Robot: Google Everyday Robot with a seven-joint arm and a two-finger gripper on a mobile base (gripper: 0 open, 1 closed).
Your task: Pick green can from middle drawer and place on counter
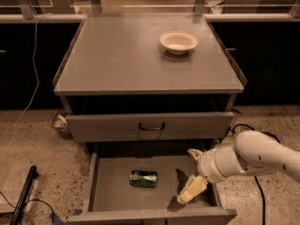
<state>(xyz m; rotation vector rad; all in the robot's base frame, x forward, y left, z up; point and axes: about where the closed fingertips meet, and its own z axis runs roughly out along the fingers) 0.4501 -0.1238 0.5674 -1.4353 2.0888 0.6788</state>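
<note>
White arm (255, 156) enters from 3 o'clock; gripper (188, 196) points down into middle drawer (112, 193), at green can's (143, 178) 4 o'clock; it is open.

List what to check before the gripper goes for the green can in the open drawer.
1. Wide shallow grey middle drawer pulled out: ok.
2. Small shiny green can lying on its side on the drawer floor, uncovered: ok.
3. The gripper lined up with the can: not ok; it is at the drawer's right side, apart from the can.
4. Can grasped: not ok.
5. Room on the flat grey counter beside the pale round bowl: ok.
</note>
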